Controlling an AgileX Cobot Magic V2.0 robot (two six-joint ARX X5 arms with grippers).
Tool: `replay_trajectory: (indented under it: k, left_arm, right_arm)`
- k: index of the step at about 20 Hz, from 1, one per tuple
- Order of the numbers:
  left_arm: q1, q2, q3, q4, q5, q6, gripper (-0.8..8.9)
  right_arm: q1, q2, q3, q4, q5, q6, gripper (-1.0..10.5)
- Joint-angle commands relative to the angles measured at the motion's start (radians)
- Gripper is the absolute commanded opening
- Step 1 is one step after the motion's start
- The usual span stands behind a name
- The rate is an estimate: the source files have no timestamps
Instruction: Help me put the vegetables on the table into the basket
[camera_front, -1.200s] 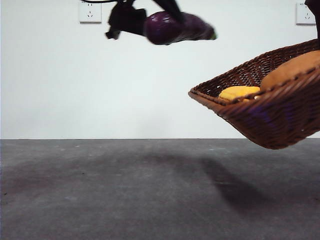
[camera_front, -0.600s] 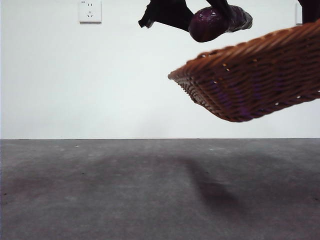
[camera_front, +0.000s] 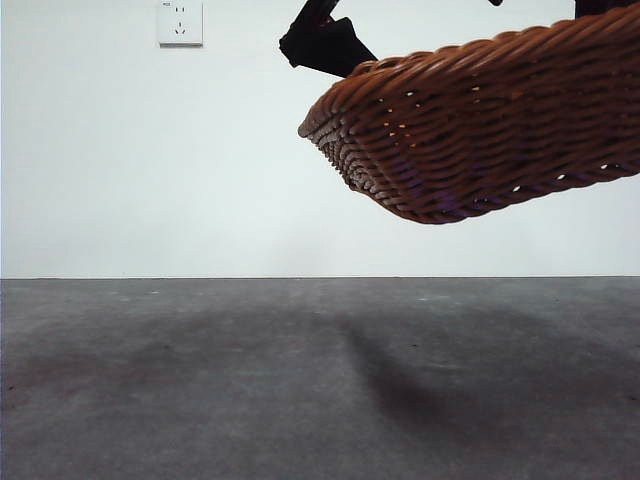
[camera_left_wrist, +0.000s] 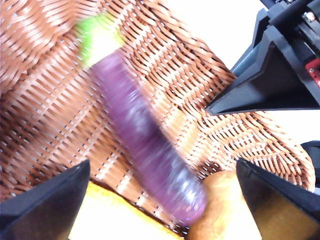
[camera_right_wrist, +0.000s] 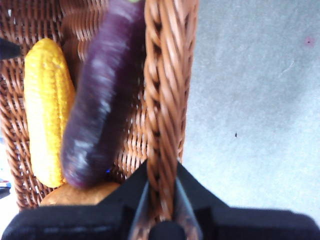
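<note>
Grey and matte, the worktop (camera_front: 300, 380) lies bare in front of us, and above it the right pincer (camera_right_wrist: 161, 202) holds the wicker basket (camera_front: 480, 130) in the air, its jaws closed on the braided rim. Inside, the purple eggplant (camera_right_wrist: 100, 100) looks blurred beside the yellow corn (camera_right_wrist: 42, 110) and the tan potato (camera_left_wrist: 225, 210), under the left pincer (camera_left_wrist: 160, 195), whose jaws stand wide with nothing between them. We should keep the basket level, lift the left arm straight up, and then lower the basket slowly, so that nothing rolls out.
</note>
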Motion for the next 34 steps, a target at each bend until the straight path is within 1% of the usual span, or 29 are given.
replay_trajectory:
  k: [1,3,4,5,6,7,9,11,12,14,15,17,18,20,22,23,25,29,31,34]
  left_arm:
    - [0.030,0.006,-0.005,-0.027,0.002,0.022,4.85]
    - [0.058,-0.001,-0.005,-0.089,0.001,0.071,4.61]
    - [0.071,-0.011,-0.005,-0.115,0.001,0.107,4.14]
    - [0.080,-0.029,-0.005,-0.137,0.001,0.145,2.45]
    - [0.088,-0.052,-0.005,-0.155,-0.007,0.171,0.24]
    - [0.093,-0.080,-0.005,-0.171,-0.031,0.184,-0.02]
    - [0.103,-0.146,-0.005,-0.198,-0.079,0.208,-0.03]
    - [0.104,-0.218,-0.005,-0.233,-0.093,0.224,-0.03]
    - [0.105,-0.256,-0.005,-0.265,-0.116,0.231,-0.03]
    - [0.104,-0.323,-0.005,-0.342,-0.191,0.258,-0.03]
    - [0.105,-0.349,-0.005,-0.382,-0.246,0.262,-0.03]
    - [0.105,-0.389,-0.005,-0.461,-0.354,0.262,-0.03]
    - [0.109,-0.404,-0.005,-0.489,-0.392,0.259,-0.03]
    - [0.117,-0.433,-0.005,-0.489,-0.393,0.248,-0.03]
    - [0.117,-0.439,-0.005,-0.489,-0.376,0.195,-0.03]
    - [0.114,-0.439,-0.005,-0.490,-0.376,0.191,-0.03]
    - [0.104,-0.440,-0.014,-0.490,-0.375,0.171,-0.03]
    - [0.087,-0.471,-0.079,-0.491,-0.379,0.161,-0.03]
    - [0.087,-0.507,-0.137,-0.491,-0.378,0.142,-0.03]
    - [0.087,-0.608,-0.237,-0.491,-0.378,0.094,-0.03]
  right_arm:
    - [0.002,-0.002,-0.002,0.010,-0.003,-0.011,-0.1]
    - [0.001,-0.002,-0.002,0.013,0.025,-0.011,-0.1]
    - [0.001,-0.002,-0.002,0.020,0.039,-0.011,-0.1]
    - [0.000,-0.002,-0.002,0.032,0.039,-0.010,-0.1]
    - [0.000,-0.002,-0.002,0.043,0.039,-0.010,-0.1]
    - [0.000,-0.001,-0.002,0.058,0.039,-0.009,-0.1]
    - [0.000,0.008,-0.002,0.083,0.039,-0.004,-0.1]
    - [-0.003,0.045,-0.002,0.094,0.039,-0.006,-0.1]
    - [-0.011,0.073,-0.002,0.106,0.039,-0.011,-0.1]
    - [-0.032,0.139,-0.002,0.152,0.024,-0.011,-0.1]
    - [-0.047,0.173,-0.002,0.186,0.017,-0.014,-0.1]
    - [-0.097,0.246,0.002,0.237,-0.034,-0.039,-0.1]
    - [-0.126,0.288,0.015,0.247,-0.062,-0.060,-0.1]
    - [-0.182,0.382,0.068,0.246,-0.076,-0.112,-0.1]
    - [-0.233,0.478,0.141,0.238,-0.101,-0.142,-0.1]
    - [-0.253,0.525,0.179,0.237,-0.136,-0.148,-0.1]
    - [-0.278,0.610,0.252,0.220,-0.225,-0.197,-0.1]
    - [-0.304,0.730,0.365,0.189,-0.227,-0.230,-0.1]
    - [-0.310,0.774,0.398,0.154,-0.226,-0.260,-0.1]
    - [-0.317,0.816,0.402,0.150,-0.224,-0.267,-0.1]
